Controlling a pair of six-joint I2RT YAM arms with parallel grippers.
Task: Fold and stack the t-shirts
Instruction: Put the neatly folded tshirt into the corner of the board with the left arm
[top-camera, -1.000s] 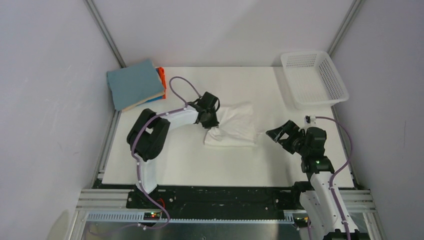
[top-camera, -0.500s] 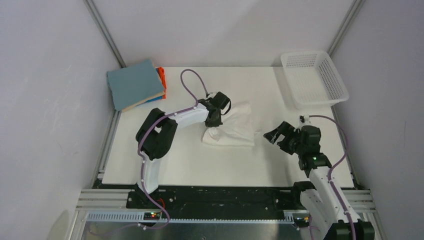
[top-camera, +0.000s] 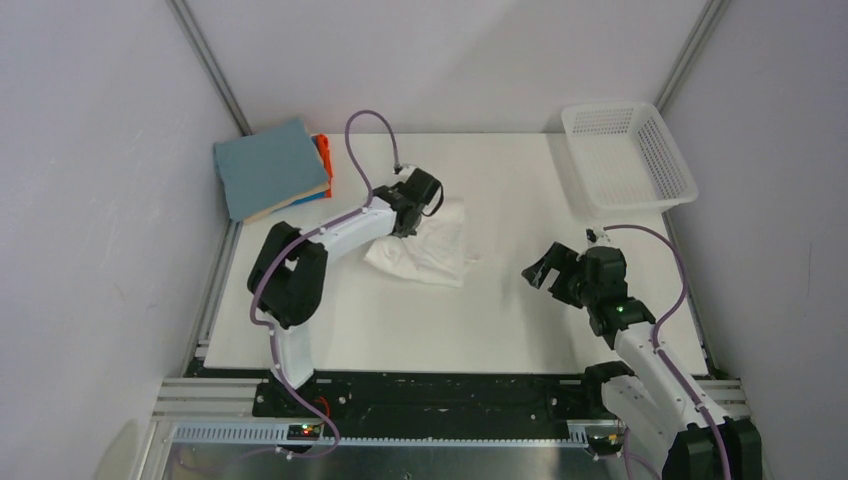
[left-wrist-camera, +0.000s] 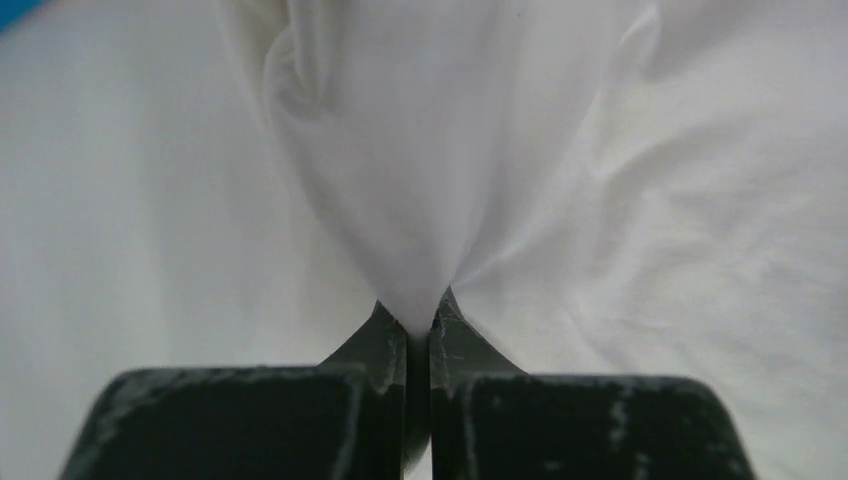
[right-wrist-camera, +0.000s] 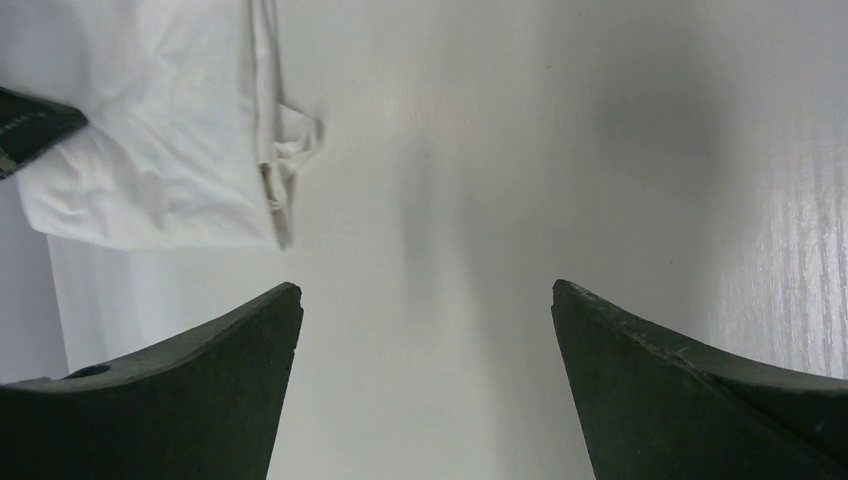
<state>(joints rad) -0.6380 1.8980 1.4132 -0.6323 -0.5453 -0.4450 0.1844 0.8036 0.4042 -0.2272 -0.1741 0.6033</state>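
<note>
At far left corner of table (top-camera: 520, 330): stack of folded t-shirts (top-camera: 270, 168), blue-grey on top, orange and bright blue edges beneath. Right of stack: left pincer (top-camera: 406, 222), closed tight on a raised fold at far left edge of white t-shirt (top-camera: 430, 252); rest of cloth crumpled on table, near and right of pincer. Further right, well apart from cloth: right pincer (top-camera: 543, 270), spread wide, gripping nothing. At far right corner: basket (top-camera: 628, 160).

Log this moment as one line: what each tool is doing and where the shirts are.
left tool: shut on white t-shirt | right tool: open, holding nothing | folded stack: far-left corner | basket: far-right corner
</note>
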